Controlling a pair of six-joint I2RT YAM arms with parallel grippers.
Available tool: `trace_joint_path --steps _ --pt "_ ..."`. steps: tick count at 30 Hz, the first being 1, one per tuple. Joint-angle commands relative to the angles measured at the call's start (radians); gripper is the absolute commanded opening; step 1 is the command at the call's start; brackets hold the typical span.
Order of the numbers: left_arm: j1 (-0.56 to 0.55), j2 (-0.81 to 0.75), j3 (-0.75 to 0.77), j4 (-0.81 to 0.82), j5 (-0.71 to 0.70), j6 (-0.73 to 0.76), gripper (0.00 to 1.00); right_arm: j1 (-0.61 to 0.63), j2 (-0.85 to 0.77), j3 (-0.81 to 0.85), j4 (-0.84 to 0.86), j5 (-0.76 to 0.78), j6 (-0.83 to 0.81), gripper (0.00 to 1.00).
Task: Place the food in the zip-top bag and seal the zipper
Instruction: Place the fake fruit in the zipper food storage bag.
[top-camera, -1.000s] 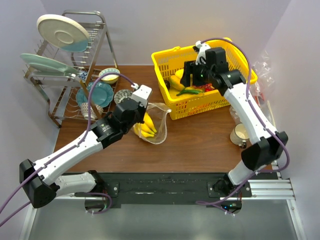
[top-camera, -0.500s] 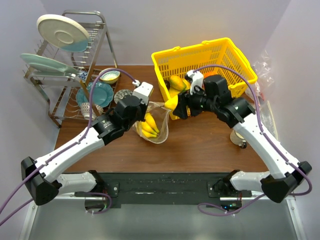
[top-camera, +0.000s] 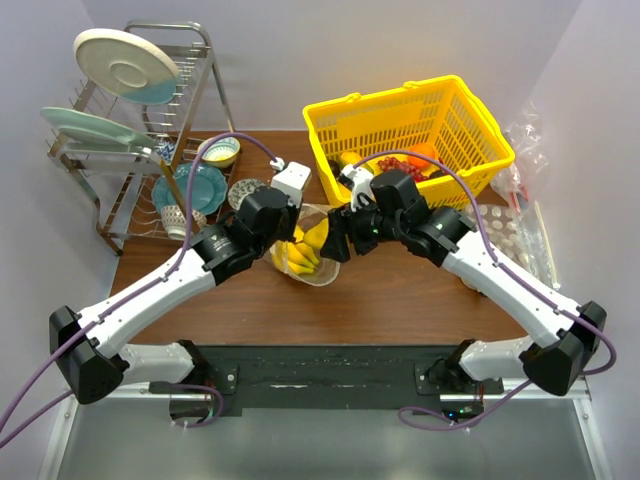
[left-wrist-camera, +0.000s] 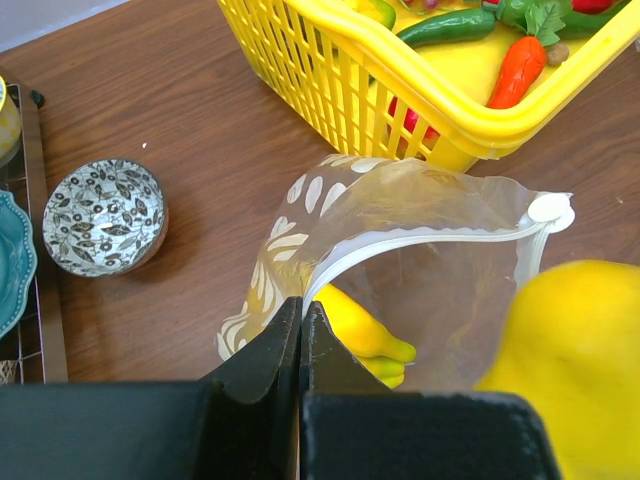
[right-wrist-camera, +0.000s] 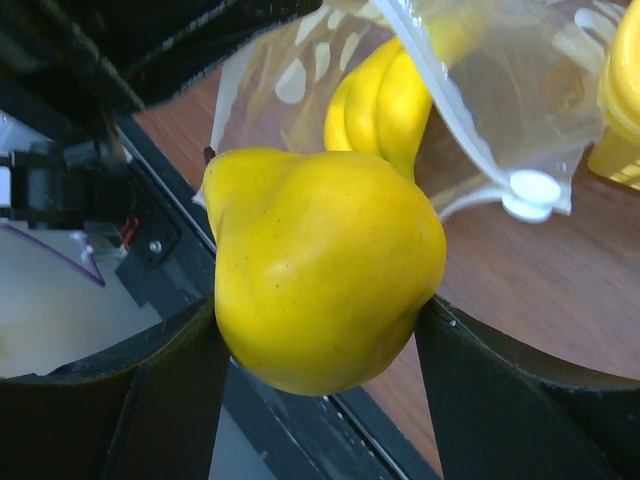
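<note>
Top view: L hand (top-camera: 290, 230) pinches rim of zip-top bag (top-camera: 322, 268). Bag hangs from L hand just beside yellow basket (top-camera: 455, 110), banana bunch (top-camera: 298, 256) inside. R hand (top-camera: 333, 238) at bag mouth w/ yellow pear-shaped fruit (top-camera: 318, 236).
L wrist: fingers closed on bag edge by zipper (left-wrist-camera: 420, 238), mouth gaping. Long green vegetable (left-wrist-camera: 450, 25) in basket.
R wrist: fruit clamped betw. both fingers, near mouth; can't tell if past rim.

Lab mock kitchen, dish rack (top-camera: 220, 95), toy-produce basket (top-camera: 470, 125)
</note>
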Motion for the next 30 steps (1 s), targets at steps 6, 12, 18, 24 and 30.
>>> trace_joint_path --steps 6,12,18,24,30 --pt "-0.004 -0.001 0.066 0.015 0.025 -0.018 0.00 0.013 0.092 -0.008 0.177 0.090 0.113 0.47" --pt "-0.004 -0.013 0.074 0.013 0.057 -0.033 0.00 0.013 0.150 -0.007 0.280 0.137 0.160 0.48" --pt "-0.004 -0.044 0.091 0.006 0.096 -0.046 0.00 0.012 0.178 -0.014 0.356 0.164 0.179 0.52" --pt "0.004 -0.065 0.098 0.003 0.134 -0.073 0.00 0.013 0.203 -0.048 0.430 0.122 0.226 0.57" --pt "0.059 -0.067 0.118 -0.037 0.171 -0.125 0.00 0.013 0.190 -0.077 0.474 0.130 0.251 0.67"
